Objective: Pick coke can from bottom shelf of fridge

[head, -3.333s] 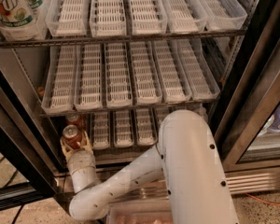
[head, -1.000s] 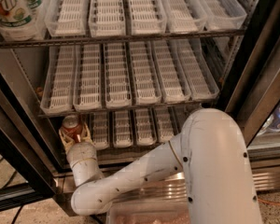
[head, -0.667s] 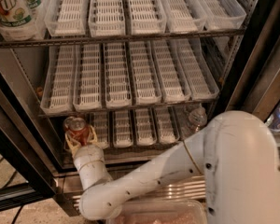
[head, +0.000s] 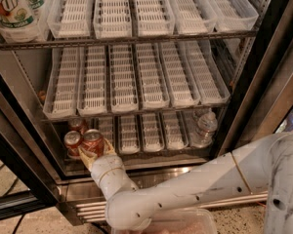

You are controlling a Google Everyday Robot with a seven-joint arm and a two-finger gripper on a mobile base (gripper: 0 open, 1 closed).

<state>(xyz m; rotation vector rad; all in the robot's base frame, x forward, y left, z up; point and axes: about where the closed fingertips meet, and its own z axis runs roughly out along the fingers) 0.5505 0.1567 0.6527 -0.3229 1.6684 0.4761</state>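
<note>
The fridge [head: 24,126] stands open with tiers of white slotted trays. On the dim bottom shelf [head: 151,156], at its left end, stand two red cans, with a third held in my gripper. My gripper [head: 94,149] reaches in from below on the white arm. Its tan fingers [head: 86,156] are closed around the front coke can [head: 93,139], which is lifted off the shelf at its front edge. A second red can [head: 72,140] stands just left of it, touching or nearly so. A third [head: 78,125] stands behind them.
A clear plastic water bottle [head: 205,127] stands at the right end of the bottom shelf. Green 7UP bottles [head: 10,9] stand on the top tier at left. Dark door edges flank the opening. My white arm [head: 195,184] crosses below the shelf.
My arm's elbow has swung to the right. The gripper with the can has shifted slightly right, and two more red cans now show beside and behind it.
</note>
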